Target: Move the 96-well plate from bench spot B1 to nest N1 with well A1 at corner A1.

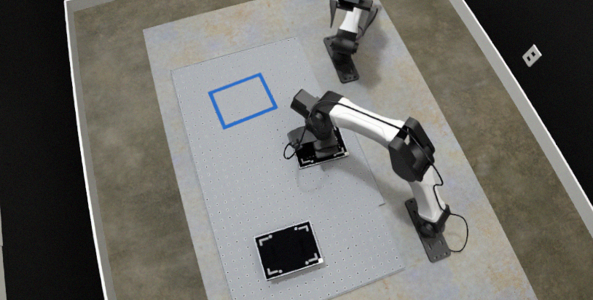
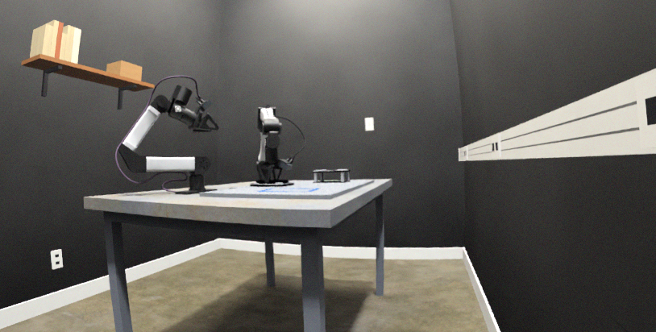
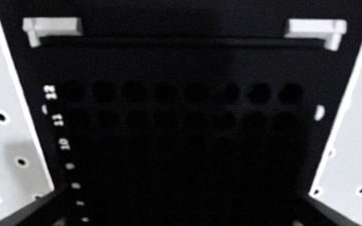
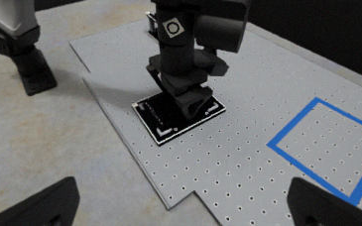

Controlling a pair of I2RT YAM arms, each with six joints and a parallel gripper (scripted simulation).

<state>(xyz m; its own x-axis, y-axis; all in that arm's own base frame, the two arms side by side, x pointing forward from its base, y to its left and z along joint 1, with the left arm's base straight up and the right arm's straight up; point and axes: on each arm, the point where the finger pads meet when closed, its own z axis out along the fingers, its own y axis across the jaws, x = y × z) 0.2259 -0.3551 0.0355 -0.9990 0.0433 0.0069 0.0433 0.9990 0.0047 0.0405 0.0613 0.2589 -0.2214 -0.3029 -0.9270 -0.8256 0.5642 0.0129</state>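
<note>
The 96-well plate [image 1: 307,151] [image 3: 169,144] [image 4: 154,112] lies on bench spot B1 [image 1: 299,167] [image 3: 179,15] [image 4: 160,143], the landmark here. In the top view, the left gripper [image 1: 322,148] is over B1 and covers much of the plate; its fingertips are hidden. The raised nest N1 [image 1: 288,248] [image 2: 330,171] stands well apart from B1, toward the lower edge of the view, with corner locators around its bare black top and a white mark at one corner. A blue outline [image 1: 250,117] [image 2: 316,189] [image 4: 294,122] is on the perforated board [image 1: 232,182] [image 2: 266,195] [image 4: 248,164], up and to the left of B1. The right gripper [image 1: 348,28] is well apart from B1, near the top edge. In the exterior view, the left gripper [image 2: 269,180] points down low over B1, while the right gripper [image 2: 215,128] is raised away from it; the plate itself is too small to make out. The left wrist view shows columns 12, 11 and 10 near B1's far locators, and the left gripper [image 3: 179,191] spread open, holding nothing. In the right wrist view, the left gripper [image 4: 178,105] is over B1, partly hiding the plate, and the right gripper [image 4: 182,187] is wide open and empty, apart from B1.
</note>
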